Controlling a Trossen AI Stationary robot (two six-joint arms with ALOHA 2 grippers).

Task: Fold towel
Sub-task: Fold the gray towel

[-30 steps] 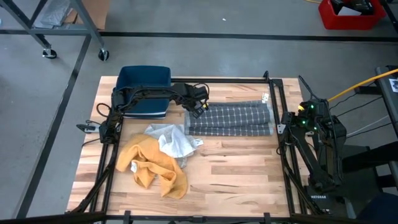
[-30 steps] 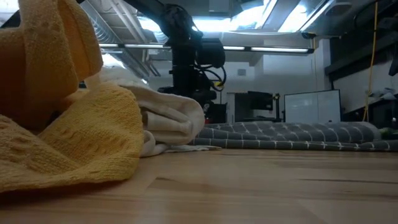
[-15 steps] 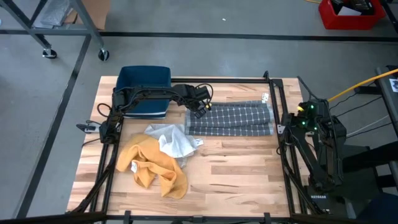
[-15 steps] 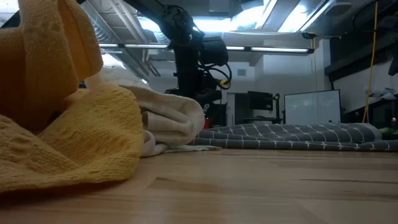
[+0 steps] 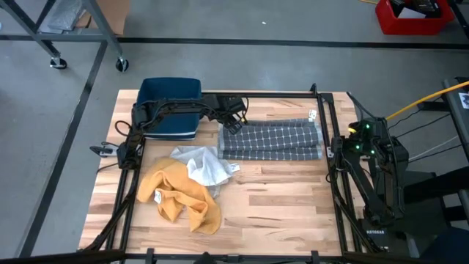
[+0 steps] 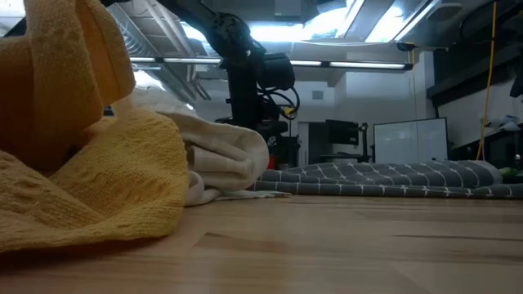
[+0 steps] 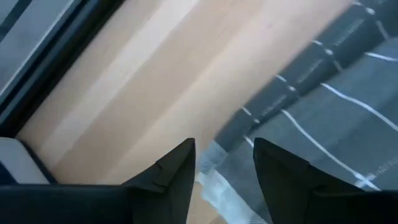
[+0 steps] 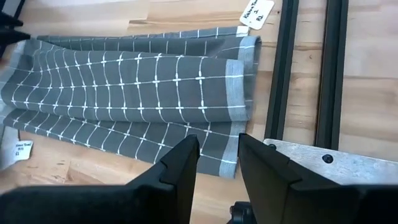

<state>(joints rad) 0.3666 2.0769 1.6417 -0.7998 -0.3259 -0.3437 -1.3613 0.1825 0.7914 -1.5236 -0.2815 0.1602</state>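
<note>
towel (image 5: 272, 139) first: it is grey with thin white lines, and it lies folded flat on the far right part of the wooden tabletop (image 5: 278, 198). its right end lies beside a black rail (image 5: 327, 147) by the right arm.

left gripper (image 5: 233, 123) hangs at the far left corner of the grey towel. in the left wrist view its two dark fingers (image 7: 171, 171) stand apart with a gap between them, and nothing is held. the towel's corner and its pale hem show in that gap.

right gripper (image 8: 217, 165) waits at the right edge of the tabletop, over the black rail. its fingers stand a little apart and hold nothing. the right end of the towel lies just past them, with a white label (image 8: 257, 12) near the far corner.

near the middle left of the tabletop lies a crumpled yellow cloth (image 5: 179, 196). a white cloth (image 5: 201, 165) lies bunched up and touching it. a dark blue bin (image 5: 170, 106) sits at the far left corner, close to the left arm.
</note>
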